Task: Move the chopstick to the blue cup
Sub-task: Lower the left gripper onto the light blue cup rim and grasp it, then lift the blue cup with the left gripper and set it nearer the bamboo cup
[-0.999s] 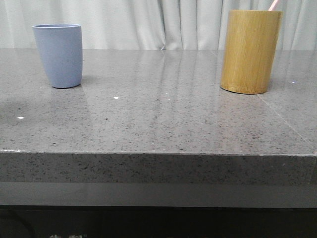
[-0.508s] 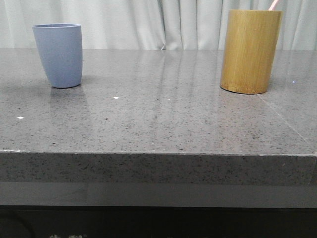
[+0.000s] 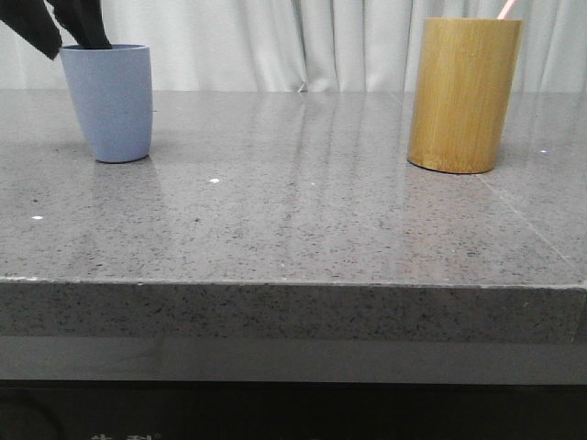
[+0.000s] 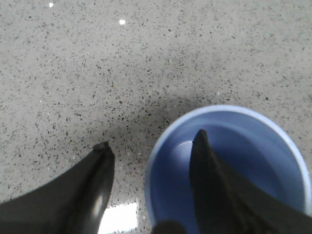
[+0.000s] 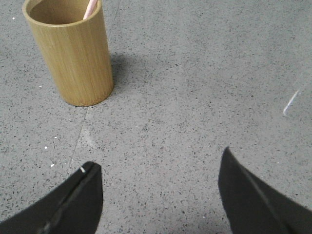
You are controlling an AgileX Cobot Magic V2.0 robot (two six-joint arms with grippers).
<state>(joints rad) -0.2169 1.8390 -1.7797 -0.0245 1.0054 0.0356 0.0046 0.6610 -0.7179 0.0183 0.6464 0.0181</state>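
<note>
Grey speckled stone table [image 3: 303,211], pale curtain [image 3: 275,41] behind. My left gripper [image 4: 148,146] is spread wide, straddling the blue cup [image 4: 253,156] rim: one finger inside the cup, the other outside over the table. In the front view the left gripper sits just above the cup's rim at far left. My right gripper [image 5: 158,170] is spread wide too, empty, over bare table. The chopstick [image 5: 90,8] stands in the bamboo holder [image 5: 73,58], well apart from both grippers, pink tip poking out.
</note>
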